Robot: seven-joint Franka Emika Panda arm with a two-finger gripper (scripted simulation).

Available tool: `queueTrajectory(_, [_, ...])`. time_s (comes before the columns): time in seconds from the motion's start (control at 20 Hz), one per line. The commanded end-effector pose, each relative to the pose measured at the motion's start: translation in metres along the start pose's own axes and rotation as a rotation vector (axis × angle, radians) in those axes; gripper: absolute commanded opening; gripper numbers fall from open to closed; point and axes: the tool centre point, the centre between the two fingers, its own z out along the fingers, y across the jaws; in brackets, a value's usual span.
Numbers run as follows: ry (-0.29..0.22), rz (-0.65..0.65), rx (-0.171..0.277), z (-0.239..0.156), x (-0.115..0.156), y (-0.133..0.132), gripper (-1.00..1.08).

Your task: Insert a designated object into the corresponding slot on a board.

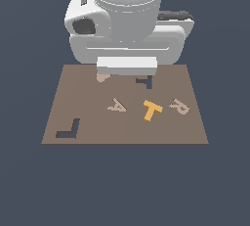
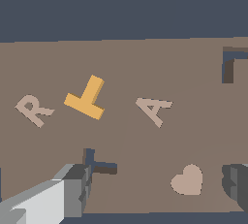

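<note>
Your grey claw (image 2: pixel 155 189) hangs wide open, empty, above the dark T-shaped slot (image 2: pixel 99 165); bright orange flat T block (image 2: pixel 86 99) lies rotated, so a skewed grasp could jam insertion.

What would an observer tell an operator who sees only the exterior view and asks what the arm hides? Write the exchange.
Operator: What is the tan shape beside the slot?
Observer: A heart, whole in the wrist view.
Operator: Is the gripper open?
Observer: Yes, open wide and empty.
Operator: Is the slot clear?
Observer: No. Two dark bars show; a finger covers the rest.
</note>
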Motion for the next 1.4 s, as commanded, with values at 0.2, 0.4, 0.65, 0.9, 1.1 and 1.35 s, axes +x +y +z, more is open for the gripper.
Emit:
queueTrajectory(0.2, [0.0,0.008,0.0,0.002,0.001,-0.002,1.0])
queueTrajectory(0.4, [0.001,0.033,0.0,0.009,0.002,-0.006,1.0])
queueTrajectory(0.65, [0.003,0.087,-0.001,0.023,0.007,-0.017,1.0])
queueTrajectory(0.9, [0.006,0.169,-0.002,0.044,0.015,-0.032,1.0])
queueTrajectory(1.1, [0.008,0.252,-0.003,0.066,0.024,-0.046,1.0])
queueTrajectory(1.35, [0.011,0.341,-0.004,0.09,0.037,-0.061,1.0])
